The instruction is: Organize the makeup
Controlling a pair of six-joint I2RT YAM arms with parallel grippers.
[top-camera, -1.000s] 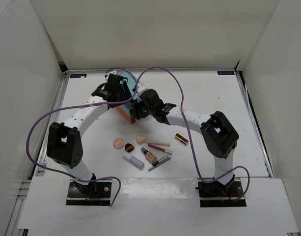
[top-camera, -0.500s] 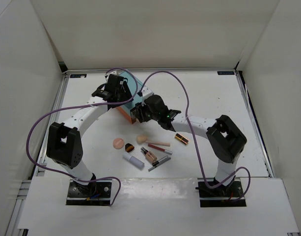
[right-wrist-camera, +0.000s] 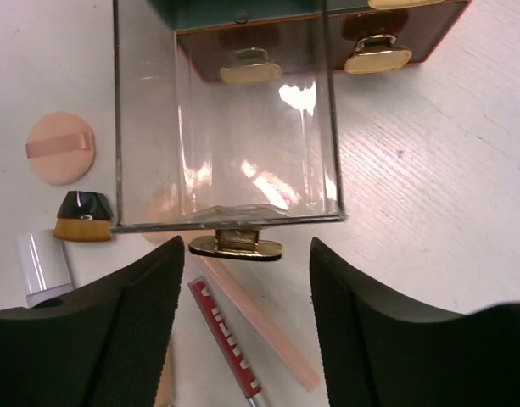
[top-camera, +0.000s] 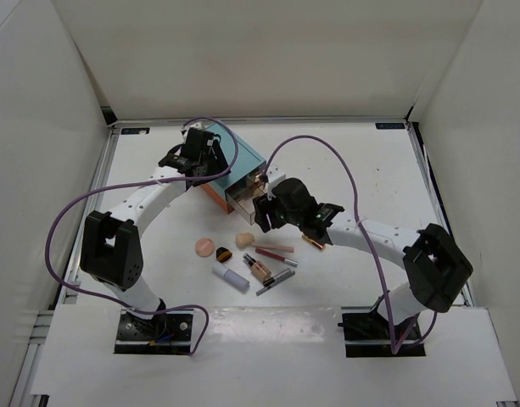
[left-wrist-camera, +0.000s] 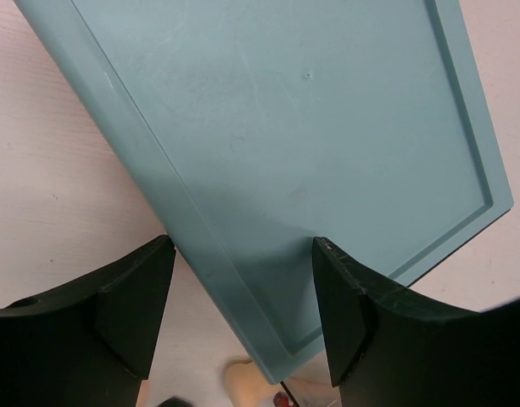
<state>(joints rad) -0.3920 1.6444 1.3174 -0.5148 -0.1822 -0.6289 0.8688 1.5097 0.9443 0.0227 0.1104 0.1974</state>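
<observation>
From above and behind the arm bases, we look down from well back on the whole white surface [top-camera: 370, 170], both arms and the walls around it. On the left wrist we look past the left hand [left-wrist-camera: 243, 309] straight onto the lid of the teal box [left-wrist-camera: 310, 127], very close. On the right wrist we look past the right hand [right-wrist-camera: 247, 331] at the box's clear drawer [right-wrist-camera: 234, 144], also close. All three views share the box; the top and right-wrist views also share the round puff [right-wrist-camera: 60, 148].
</observation>
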